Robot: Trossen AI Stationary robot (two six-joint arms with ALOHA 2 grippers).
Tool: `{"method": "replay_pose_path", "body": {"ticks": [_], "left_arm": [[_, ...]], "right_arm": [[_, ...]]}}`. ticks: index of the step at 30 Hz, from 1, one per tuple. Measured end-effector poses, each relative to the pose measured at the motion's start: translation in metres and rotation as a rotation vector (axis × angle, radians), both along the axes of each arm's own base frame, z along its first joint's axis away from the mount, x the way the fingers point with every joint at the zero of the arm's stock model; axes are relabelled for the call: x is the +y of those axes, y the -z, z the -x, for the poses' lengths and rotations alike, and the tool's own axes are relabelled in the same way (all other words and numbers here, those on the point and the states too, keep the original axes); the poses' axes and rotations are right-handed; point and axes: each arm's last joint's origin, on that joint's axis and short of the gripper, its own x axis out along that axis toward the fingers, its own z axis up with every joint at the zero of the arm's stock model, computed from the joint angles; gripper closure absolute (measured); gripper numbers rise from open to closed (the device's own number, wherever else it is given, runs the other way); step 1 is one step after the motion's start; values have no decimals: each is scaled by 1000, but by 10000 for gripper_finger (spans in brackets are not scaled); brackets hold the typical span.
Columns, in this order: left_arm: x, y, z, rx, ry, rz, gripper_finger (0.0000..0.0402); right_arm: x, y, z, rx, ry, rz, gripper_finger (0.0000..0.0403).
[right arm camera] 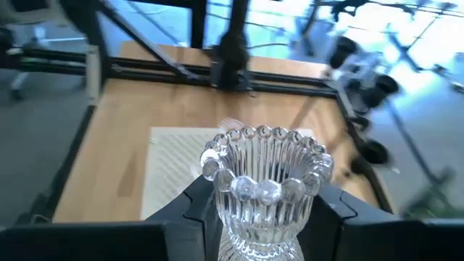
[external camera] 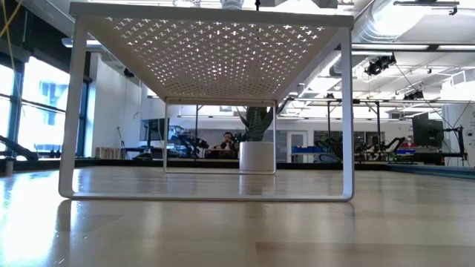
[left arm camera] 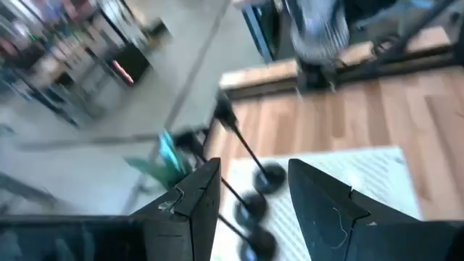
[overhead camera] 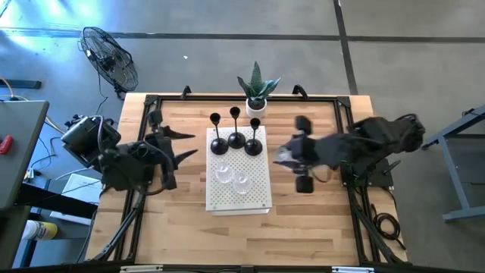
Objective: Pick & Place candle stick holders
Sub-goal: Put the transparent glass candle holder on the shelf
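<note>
— Glass first: from above, how many holders sit on the white stand (overhead camera: 261, 199)?

— Two glass holders (overhead camera: 233, 176) on the perforated top, and three black holders (overhead camera: 236, 130) in a row at its far end, near the plant (overhead camera: 258, 89). The right gripper (overhead camera: 286, 157) hovers just beside the stand's right edge; the left gripper (overhead camera: 184, 145) waits beside its left edge.

— And at table height?

— Only the stand's underside and legs, with the plant behind; a person sits far off in the room. No grippers show.

— Left wrist?

— Its fingers (left arm camera: 190, 210) stand well apart, holding nothing, pointed at the three black holders (left arm camera: 255, 199).

— Right wrist?

— The third glass holder (right arm camera: 266, 190) stands upright between the closed fingers (ribbed, with a beaded rim), carried above the table with the stand beyond. I judge this the carry step. Next it needs lowering, level, onto a bare patch clear of the other two glasses, then release.
</note>
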Motion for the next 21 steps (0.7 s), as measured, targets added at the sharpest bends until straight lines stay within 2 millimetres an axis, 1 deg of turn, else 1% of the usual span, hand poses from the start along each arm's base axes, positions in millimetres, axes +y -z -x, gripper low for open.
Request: {"method": "replay_pose_path", "body": {"ticks": [4,7,10,13,15,18,21], "left_arm": [[3,5,7,39,20,166,244],[0,8,7,91,89,213,244],[-4,16,2,134,88,214,244],[-7,24,-3,163,81,198,244],[-9,29,-5,181,76,187,244],[-12,36,-9,213,77,174,244],[-14,42,-12,240,75,154,247]], "right_arm": [[3,-6,34,-1,120,42,286],[2,-7,60,-9,232,56,286],[3,1,83,-43,296,43,286],[5,23,95,-102,331,-2,286],[7,43,98,-154,336,-50,286],[10,75,97,-238,295,-98,286],[11,102,90,-356,240,-141,286]]}}
